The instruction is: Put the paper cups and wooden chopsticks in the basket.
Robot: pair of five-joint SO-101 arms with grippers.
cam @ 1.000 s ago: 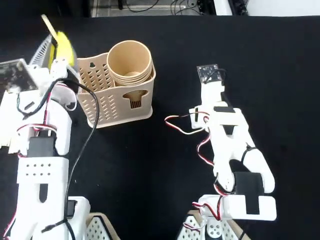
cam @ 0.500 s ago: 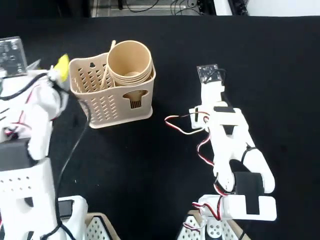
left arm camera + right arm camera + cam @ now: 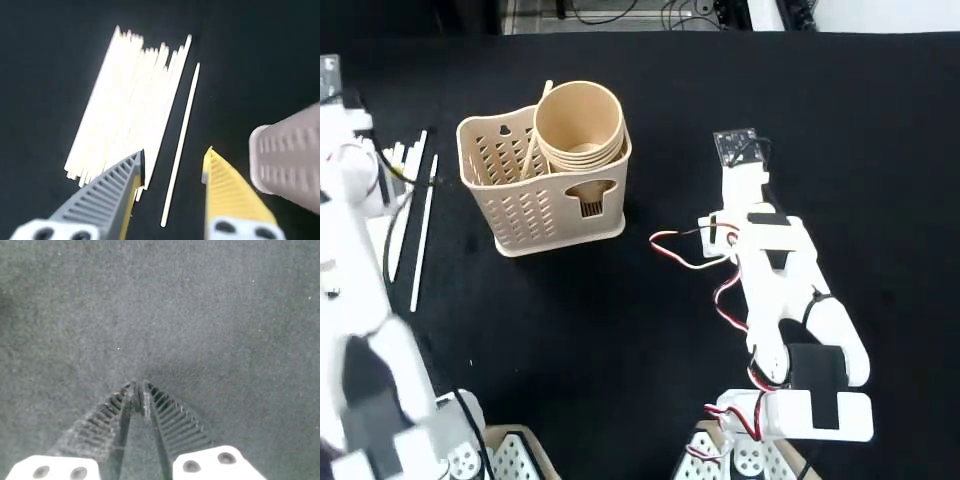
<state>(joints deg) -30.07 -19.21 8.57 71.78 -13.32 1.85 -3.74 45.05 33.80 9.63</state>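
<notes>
Two arms: they stand side by side at a black worktop [image 3: 650, 330], seen from above.
Left arm [image 3: 345, 250]: at the far left edge of the high view, white, beside the chopsticks that lie on the cloth.
Left hand [image 3: 174, 152]: fingers spread apart with nothing between them, one grey and one yellow, hanging above the worktop over the chopsticks.
Loose chopsticks [image 3: 125, 105]: a flat bundle lying side by side on the worktop, left of the basket and outside it; the grey finger is over the bundle's near end.
Single chopstick [image 3: 181, 140]: lies alone just beside the bundle, on the basket side, in line with the gap between the two fingers.
Basket [image 3: 535, 205]: beige, perforated, upright on the worktop between the two arms, nearer the left one.
Leaning chopstick [image 3: 533, 140]: inside the basket's left part, tilted, its top poking above the rim.
Paper cups [image 3: 578, 125]: a nested stack standing mouth up in the basket's right part.
Right arm [image 3: 775, 270]: right of the basket, well apart from it.
Right hand [image 3: 140, 387]: fingers pressed together on nothing, low over bare cloth.
</notes>
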